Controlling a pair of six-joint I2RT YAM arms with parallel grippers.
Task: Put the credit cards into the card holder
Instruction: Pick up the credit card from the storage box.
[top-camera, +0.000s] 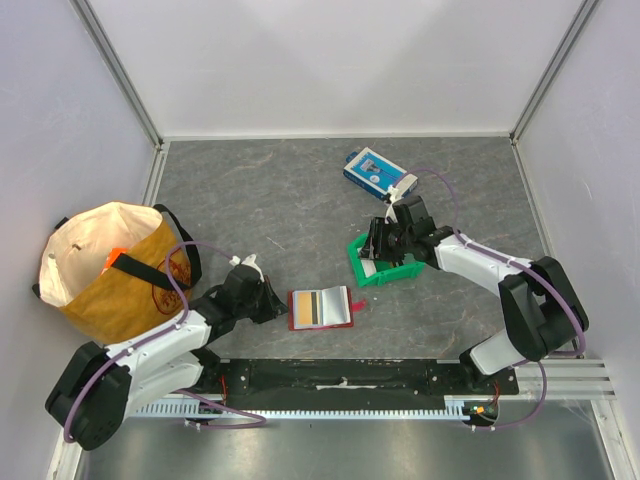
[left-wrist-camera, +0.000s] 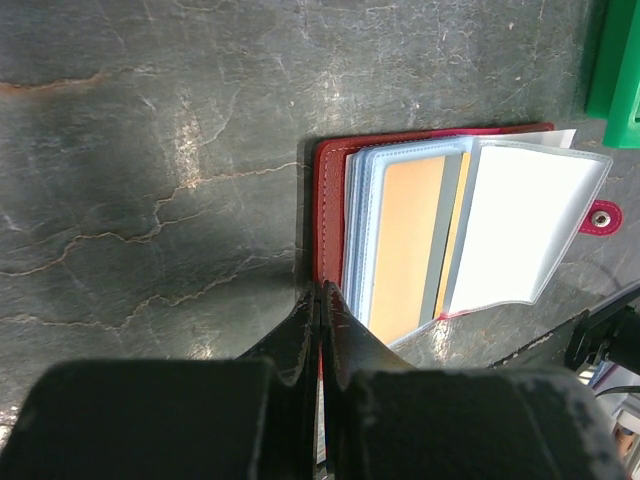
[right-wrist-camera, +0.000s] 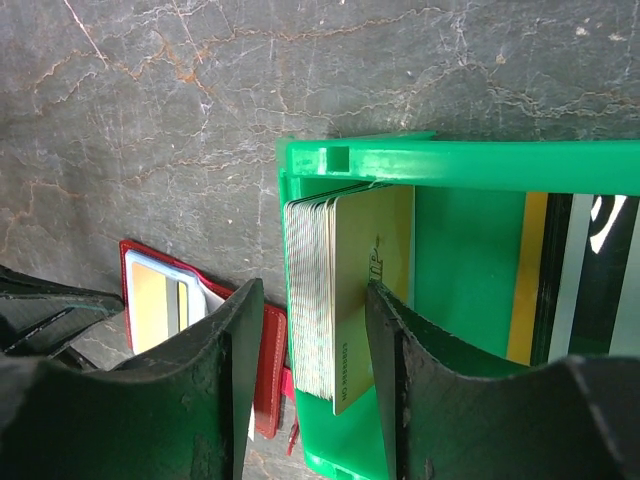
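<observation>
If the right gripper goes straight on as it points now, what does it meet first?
Probably the cards standing in the green bin; they sit between the open fingers of the right gripper, though depth is unclear.

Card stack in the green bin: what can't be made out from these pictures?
Number of cards: right wrist view, edges too fine to count.
Front card's print: right wrist view, too small, partly behind right gripper finger.
Stack in top view: right gripper covers the bin.
</observation>
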